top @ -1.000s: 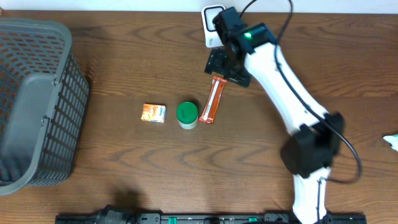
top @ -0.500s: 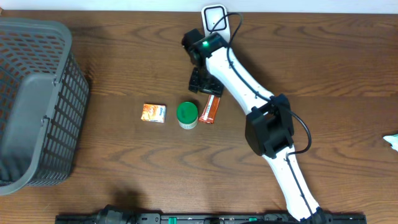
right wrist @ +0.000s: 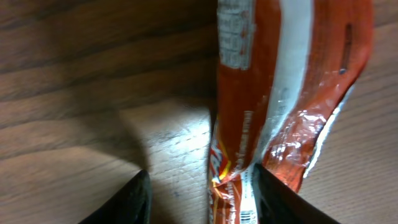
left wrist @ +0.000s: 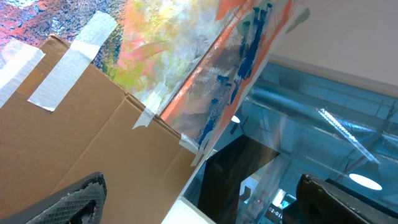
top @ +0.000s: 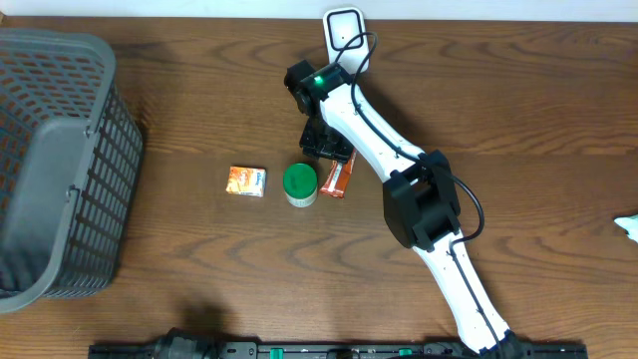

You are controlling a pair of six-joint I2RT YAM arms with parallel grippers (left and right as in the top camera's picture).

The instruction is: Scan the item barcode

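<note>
The item, an orange and white snack packet [top: 337,178], lies on the wooden table [top: 518,120], its upper end under my right gripper [top: 327,145]. In the right wrist view the packet [right wrist: 273,93] runs between the two dark fingers of the right gripper [right wrist: 202,199]. It touches the right finger [right wrist: 283,199], and bare wood shows between it and the left finger [right wrist: 124,202]. A small barcode [right wrist: 249,216] shows at the packet's near end. The white scanner [top: 344,25] stands at the far edge. My left gripper [left wrist: 205,208] is wide open on nothing, facing a cardboard box [left wrist: 74,137].
A green-lidded jar [top: 300,184] stands just left of the packet, and a small orange box [top: 246,180] lies left of the jar. A grey mesh basket [top: 55,160] fills the left side. Something white [top: 628,227] pokes in at the right edge.
My right arm swung left from near the scanner and came down over the packet's upper end. Its jaws have narrowed round the packet. The packet, jar and box lie as before.
</note>
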